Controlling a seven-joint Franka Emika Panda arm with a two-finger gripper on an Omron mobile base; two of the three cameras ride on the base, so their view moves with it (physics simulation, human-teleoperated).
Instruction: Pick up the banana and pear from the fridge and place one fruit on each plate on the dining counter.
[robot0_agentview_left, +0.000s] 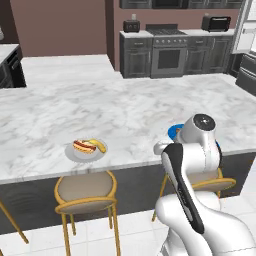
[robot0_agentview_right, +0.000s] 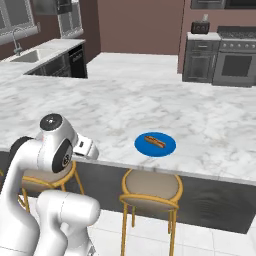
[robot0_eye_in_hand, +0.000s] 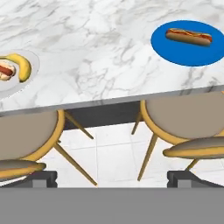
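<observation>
In the left base view the arm covers most of the blue plate (robot0_agentview_left: 174, 131), leaving a sliver at its 9 o'clock side; whatever lies on it there is hidden. In the hand view the pale plate (robot0_eye_in_hand: 26, 76) is cut by the edge at 9 o'clock, as is the hot dog (robot0_eye_in_hand: 4, 71) beside the banana (robot0_eye_in_hand: 22, 66). The fridge (robot0_agentview_left: 246, 30) runs off the left base view at 2 o'clock

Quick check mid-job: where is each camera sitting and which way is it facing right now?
Left base view: behind the arm, left side, facing the counter, grey plate with banana.
Right base view: behind, right side; arm lower left, blue plate ahead.
Hand view: looks over stools at the counter edge; open jaws' tips at bottom.
All three share both plates' counter.
</observation>
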